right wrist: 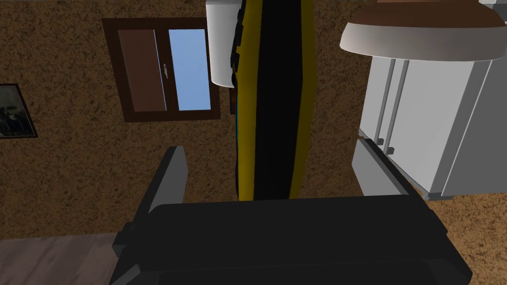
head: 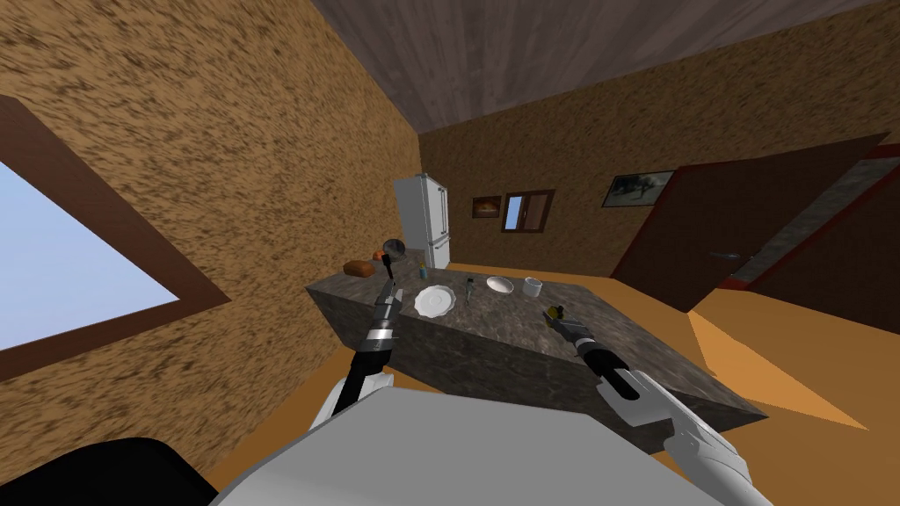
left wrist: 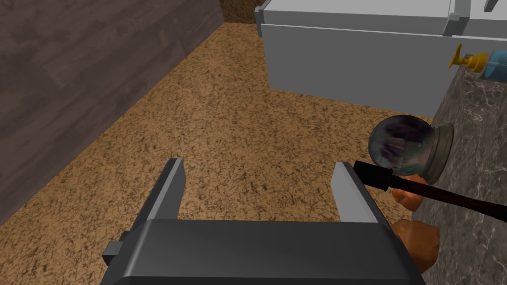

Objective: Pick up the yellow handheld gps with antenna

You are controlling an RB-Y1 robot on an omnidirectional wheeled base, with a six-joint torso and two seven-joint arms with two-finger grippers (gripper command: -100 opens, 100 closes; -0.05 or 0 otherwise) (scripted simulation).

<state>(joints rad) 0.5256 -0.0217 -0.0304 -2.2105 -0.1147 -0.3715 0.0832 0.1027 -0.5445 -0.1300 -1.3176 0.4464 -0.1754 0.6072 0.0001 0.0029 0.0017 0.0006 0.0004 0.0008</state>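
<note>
My right gripper (right wrist: 269,147) stands wide open astride the yellow gps (right wrist: 272,99), both fingers clear of its sides and gripping nothing. The gps lies on the surface (head: 492,318) at about 4 o'clock from the mug (head: 532,286), and my left gripper (left wrist: 257,163) is open and empty too. If I lift before the fingers meet it, or they close unevenly, I judge the slim case could twist or slide out. I count one gps, one mug, one bowl (head: 499,285) and one plate (head: 434,300).
</note>
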